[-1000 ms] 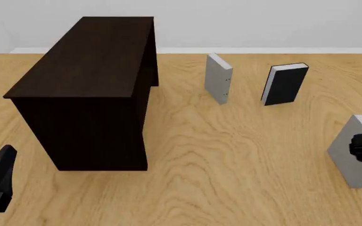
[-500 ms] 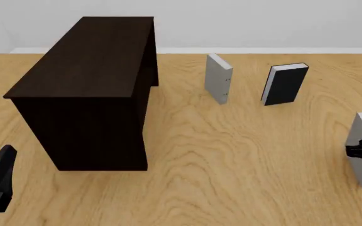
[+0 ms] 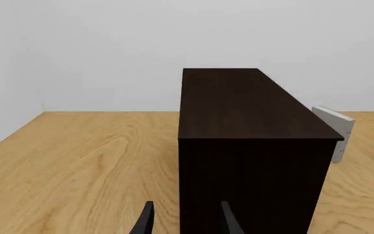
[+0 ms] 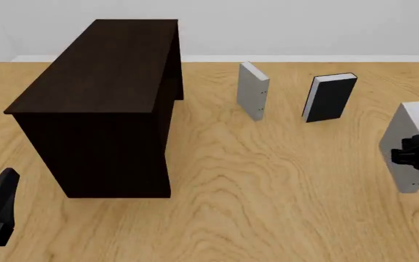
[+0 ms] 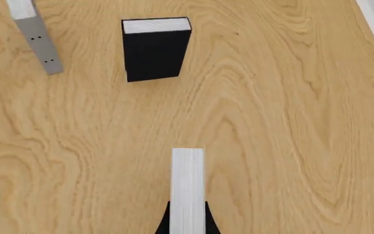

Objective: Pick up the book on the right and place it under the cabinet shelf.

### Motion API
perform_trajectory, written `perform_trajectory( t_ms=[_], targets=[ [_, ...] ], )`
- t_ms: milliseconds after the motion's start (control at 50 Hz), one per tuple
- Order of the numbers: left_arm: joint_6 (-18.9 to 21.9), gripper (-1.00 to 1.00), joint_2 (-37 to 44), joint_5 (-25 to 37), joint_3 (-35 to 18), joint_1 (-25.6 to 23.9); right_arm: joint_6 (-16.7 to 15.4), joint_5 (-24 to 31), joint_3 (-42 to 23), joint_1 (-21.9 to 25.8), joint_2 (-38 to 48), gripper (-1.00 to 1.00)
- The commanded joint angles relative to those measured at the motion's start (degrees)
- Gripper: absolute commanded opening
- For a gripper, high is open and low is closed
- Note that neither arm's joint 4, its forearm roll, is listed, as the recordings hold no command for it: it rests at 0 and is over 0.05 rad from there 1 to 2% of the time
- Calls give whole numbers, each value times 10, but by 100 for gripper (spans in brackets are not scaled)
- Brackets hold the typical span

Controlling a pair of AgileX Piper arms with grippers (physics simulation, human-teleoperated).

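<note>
My right gripper (image 4: 413,154) is shut on the light grey book (image 4: 406,147) at the far right and holds it above the table. In the right wrist view the book's white page edges (image 5: 188,187) stand between my fingers. The dark brown cabinet shelf (image 4: 104,103) stands at the left, its open side facing right; it also shows in the left wrist view (image 3: 252,146). My left gripper (image 3: 185,222) is open and empty, near the table's front left corner, just in front of the cabinet's end wall.
A second grey book (image 4: 252,90) stands upright in the middle back. A black-covered book (image 4: 329,96) stands to its right. Both also show in the right wrist view: the grey book (image 5: 36,36) and the black book (image 5: 156,48).
My right gripper has lifted the grey book higher and a little leftward, and the book has turned. The left arm has not moved.
</note>
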Motion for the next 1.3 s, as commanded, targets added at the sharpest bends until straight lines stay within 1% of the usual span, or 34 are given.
perform_trajectory(
  t_ms=[20, 60, 120, 240, 260, 280, 340, 460, 480, 540, 580, 600, 680, 700, 740, 800, 840, 860, 920, 1000, 1060, 1100, 1140, 1180, 1240, 1280, 1300],
  targets=[
    [0, 100, 0, 0, 0, 0, 65, 26, -29, 67, -30, -100],
    [0, 100, 0, 0, 0, 0, 76, 28, -33, 80, -31, -100],
    [0, 100, 0, 0, 0, 0, 77, 25, -40, 86, -23, -100],
    [0, 100, 0, 0, 0, 0, 114, 23, -53, 124, -25, -100],
    [0, 100, 0, 0, 0, 0, 124, 20, -56, 130, -24, -100],
    [0, 100, 0, 0, 0, 0, 124, 16, -59, 129, -20, -100],
    [0, 100, 0, 0, 0, 0, 146, 2, -58, 149, -18, -100],
    [0, 100, 0, 0, 0, 0, 163, -21, -58, 177, 0, -100],
    [0, 100, 0, 0, 0, 0, 175, -27, -59, 185, 0, -100],
    [0, 100, 0, 0, 0, 0, 184, -41, -59, 192, 11, -100],
    [0, 100, 0, 0, 0, 0, 198, -53, -58, 203, 17, -100],
    [0, 100, 0, 0, 0, 0, 198, -59, -58, 205, 24, -100],
    [0, 100, 0, 0, 0, 0, 233, -80, -51, 226, 26, -100],
    [0, 100, 0, 0, 0, 0, 246, -89, -48, 233, 30, -100],
    [0, 100, 0, 0, 0, 0, 258, -101, -47, 238, 35, -100],
    [0, 100, 0, 0, 0, 0, 285, -122, -43, 252, 41, -100],
    [0, 100, 0, 0, 0, 0, 289, -130, -44, 259, 47, -100],
    [0, 100, 0, 0, 0, 0, 302, -138, -43, 265, 49, -100],
    [0, 100, 0, 0, 0, 0, 307, -152, -47, 268, 62, -100],
    [0, 100, 0, 0, 0, 0, 321, -174, -45, 282, 74, -100],
    [0, 100, 0, 0, 0, 0, 340, -198, -40, 294, 86, -100],
    [0, 100, 0, 0, 0, 0, 360, -216, -32, 308, 90, -100],
    [0, 100, 0, 0, 0, 0, 363, -226, -33, 310, 96, -100],
    [0, 100, 0, 0, 0, 0, 387, -244, -23, 325, 94, -100],
    [0, 100, 0, 0, 0, 0, 389, -259, -23, 328, 106, -100],
    [0, 100, 0, 0, 0, 0, 409, -279, -11, 342, 103, -100],
    [0, 100, 0, 0, 0, 0, 410, -284, -10, 343, 107, -100]
  ],
)
